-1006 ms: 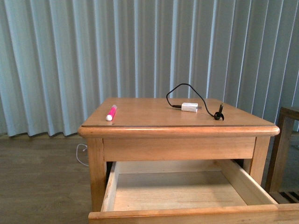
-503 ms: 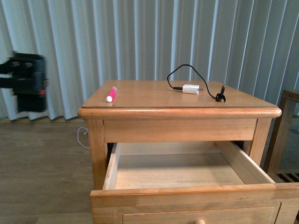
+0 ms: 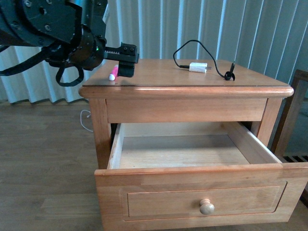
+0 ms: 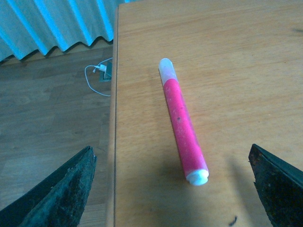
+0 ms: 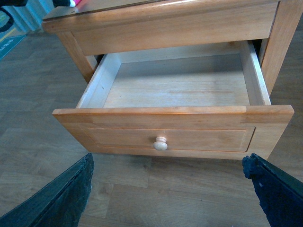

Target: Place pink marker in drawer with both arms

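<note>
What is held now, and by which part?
Nothing. The left gripper is open near the short pink cylindrical marker; the right gripper is open too.

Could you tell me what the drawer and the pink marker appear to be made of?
The drawer looks like light-brown wood with a smooth, slightly glossy varnish; grain lines show on its front and a paler, unfinished-looking floor inside. The pink marker seems to be plastic: smooth pink barrel, whitish ends.

Left hand (image 3: pixel 126 67) just beside pink marker (image 3: pixel 113 74) on nightstand (image 3: pixel 192 90), drawer (image 3: pixel 202 183) pulled open
</note>
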